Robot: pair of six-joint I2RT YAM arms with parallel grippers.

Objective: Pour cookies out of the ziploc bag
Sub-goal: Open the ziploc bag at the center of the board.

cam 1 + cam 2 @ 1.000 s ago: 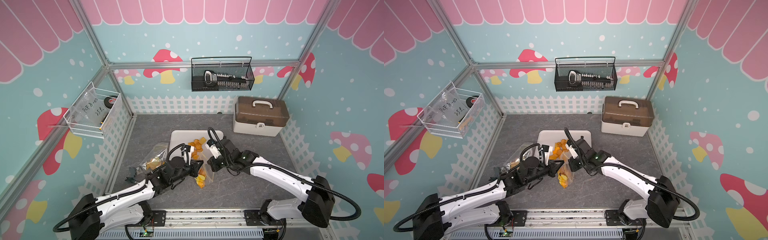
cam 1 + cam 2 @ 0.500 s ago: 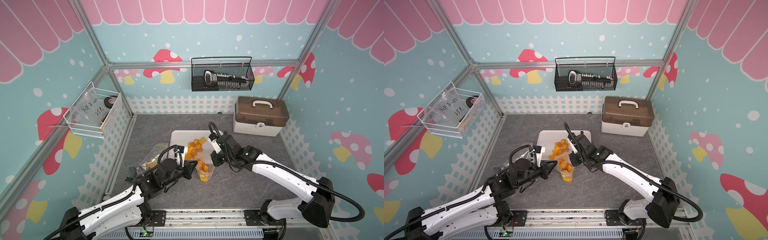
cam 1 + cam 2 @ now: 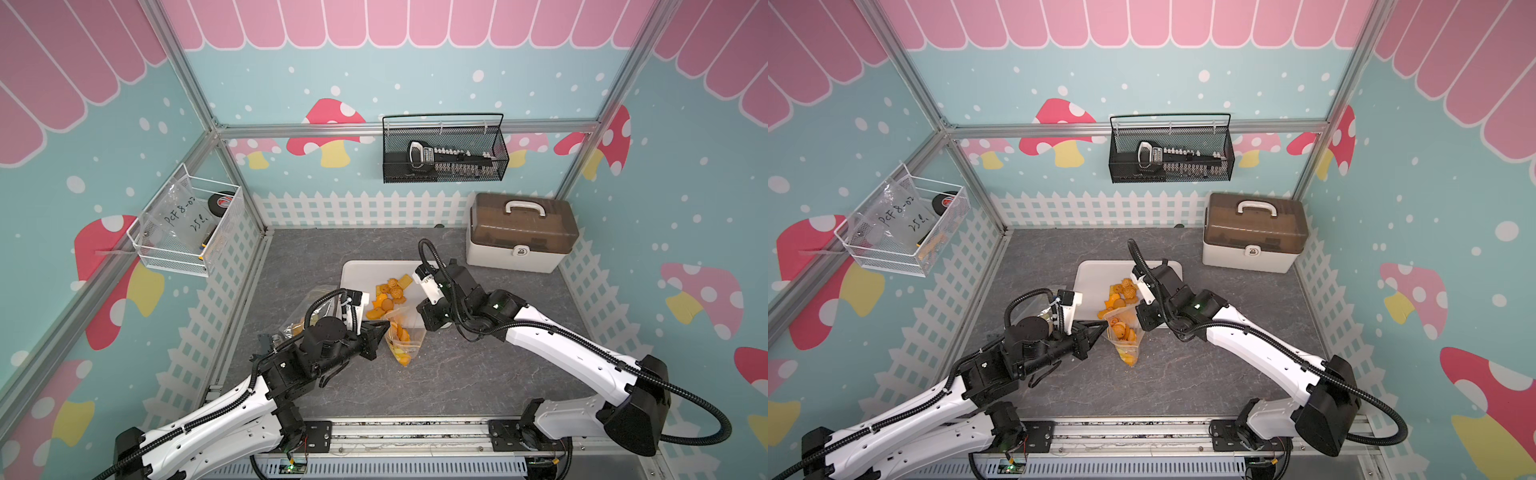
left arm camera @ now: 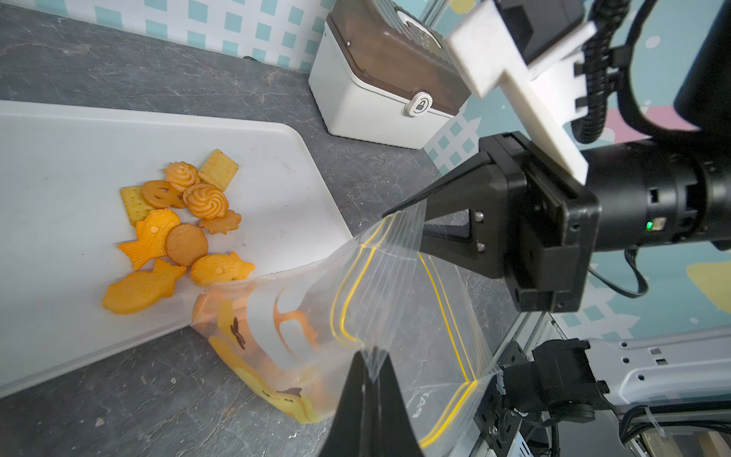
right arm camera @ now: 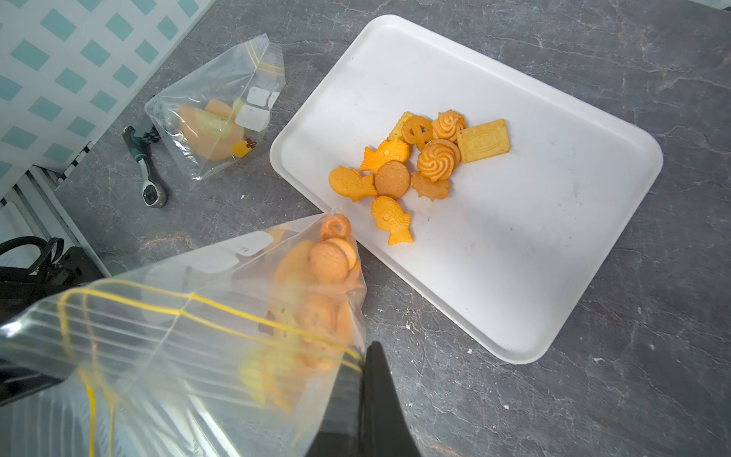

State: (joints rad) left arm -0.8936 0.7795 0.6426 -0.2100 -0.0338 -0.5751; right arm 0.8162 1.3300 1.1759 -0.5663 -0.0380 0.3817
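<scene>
**Two robot arms, one bag.** A clear zip bag hangs stretched between two grippers above a grey, marble-patterned bench. The left gripper is pinched tight on one side of the bag's yellow-lined zip strip. The right gripper is clamped just as tight on the opposite side, so the zip end sits at the fingertips of both.

Ten cookies lie in a loose heap on the single white tray, well apart from either gripper. They are three fish, two swirls, one plain round, one leaf-edged piece, one round piece with cut-outs and two square crackers. Others are too bunched to count and sit in the bag's lower end, below the two grippers. That end lies just beside the tray's front edge, and whether it touches the rim cannot be told.

The tray lies mid-bench, toward the back edge. A second zip bag holding a few orange pieces rests near the bench's left edge, with one ratchet wrench just beside it. One white box with a brown lid stands in the back right corner.

Two wire baskets hang on the walls. A black one is on the back wall and a white one is on the left wall. The walls are teal with painted mushrooms and white dots, pink scallops along the top and a white picket-fence border at bench level.
</scene>
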